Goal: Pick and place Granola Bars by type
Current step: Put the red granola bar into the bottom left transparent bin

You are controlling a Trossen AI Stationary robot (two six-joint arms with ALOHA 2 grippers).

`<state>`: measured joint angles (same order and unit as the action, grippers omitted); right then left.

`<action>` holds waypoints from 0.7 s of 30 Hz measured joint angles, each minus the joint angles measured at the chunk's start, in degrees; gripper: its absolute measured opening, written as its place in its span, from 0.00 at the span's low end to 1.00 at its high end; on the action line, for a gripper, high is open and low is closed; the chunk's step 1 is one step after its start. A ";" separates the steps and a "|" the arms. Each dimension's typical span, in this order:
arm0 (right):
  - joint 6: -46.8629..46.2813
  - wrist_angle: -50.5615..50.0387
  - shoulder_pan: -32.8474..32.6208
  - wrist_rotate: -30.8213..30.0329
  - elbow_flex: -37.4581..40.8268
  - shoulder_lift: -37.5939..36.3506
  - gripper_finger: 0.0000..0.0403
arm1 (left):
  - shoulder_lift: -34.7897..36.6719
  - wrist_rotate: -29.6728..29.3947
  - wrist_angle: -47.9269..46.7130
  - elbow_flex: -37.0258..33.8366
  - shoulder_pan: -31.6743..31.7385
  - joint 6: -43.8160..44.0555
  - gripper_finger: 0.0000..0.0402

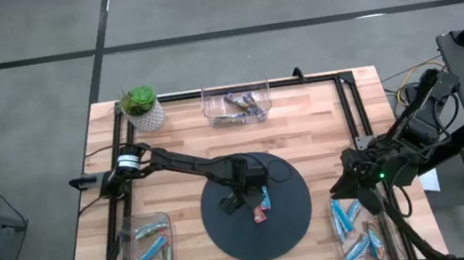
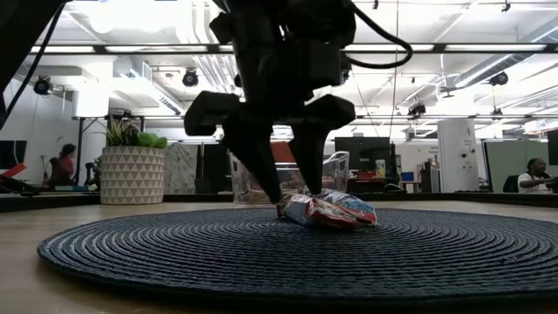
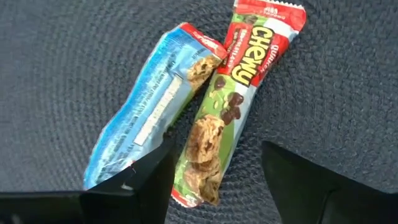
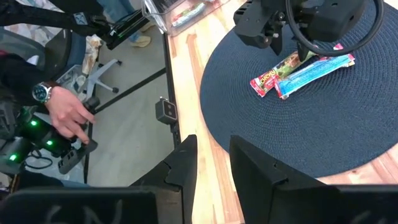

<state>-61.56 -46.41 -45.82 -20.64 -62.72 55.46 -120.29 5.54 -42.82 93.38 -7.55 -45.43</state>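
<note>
Two granola bars lie side by side on the dark round mat (image 1: 256, 208): a blue one (image 3: 149, 106) and a green and red one (image 3: 230, 106). Both also show in the high view (image 1: 263, 205) and the low view (image 2: 330, 210). My left gripper (image 3: 216, 149) is open and points down over them, low above the mat (image 2: 292, 194). Its fingers stand on either side of one end of the green and red bar. My right gripper (image 4: 211, 146) is open and empty at the table's right edge (image 1: 344, 185). My left gripper has one finger (image 3: 146, 183) over the end of the blue bar and the other (image 3: 305, 183) over bare mat. I cannot tell whether either finger touches a bar. Both bars lie flat on the mat.
A clear bin (image 1: 236, 104) with several bars stands at the far edge. Clear bins with blue bars stand at the near left (image 1: 144, 249) and near right (image 1: 359, 230). A potted plant (image 1: 143, 107) stands at the far left. A person's hand (image 4: 65, 112) shows beyond the table.
</note>
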 joint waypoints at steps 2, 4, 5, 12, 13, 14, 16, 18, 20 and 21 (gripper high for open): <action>0.00 -0.02 0.00 0.06 0.00 0.00 0.21 | 0.00 -0.05 0.99 -0.81 0.00 -0.03 0.54; 0.00 -0.02 0.00 0.07 0.04 0.00 0.21 | 0.00 -0.06 1.78 -1.49 0.00 -0.04 0.54; 0.00 -0.04 0.00 0.06 0.09 0.00 0.21 | 0.00 -0.08 2.14 -1.71 0.00 -0.04 0.54; 0.01 -0.07 0.00 0.07 0.20 0.00 0.21 | 0.00 -0.12 2.24 -1.83 0.00 -0.46 0.54; 0.00 -0.07 0.00 0.06 0.20 0.00 0.21 | 0.00 -0.12 2.23 -1.83 0.00 -0.85 0.54; 0.00 -0.07 0.00 0.06 0.20 0.00 0.21 | 0.00 -0.13 2.26 -1.83 0.00 -1.08 0.54; 0.00 -0.07 0.00 0.06 0.20 0.00 0.21 | 0.00 -0.15 2.28 -1.83 0.00 -1.10 0.54; 0.00 -0.07 0.00 0.06 0.20 0.00 0.20 | 0.00 -0.15 2.28 -1.83 0.16 -1.11 0.54; 0.00 -0.07 0.00 0.06 0.20 0.00 0.20 | -0.09 -0.17 2.42 -1.83 0.32 -1.11 0.54; 0.00 -0.07 0.00 0.05 0.20 0.00 0.20 | -0.60 -0.17 2.92 -1.83 0.44 -1.11 0.54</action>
<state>-61.56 -46.48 -45.82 -20.59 -62.52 55.46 -120.89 5.36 -39.90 91.55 -7.11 -46.54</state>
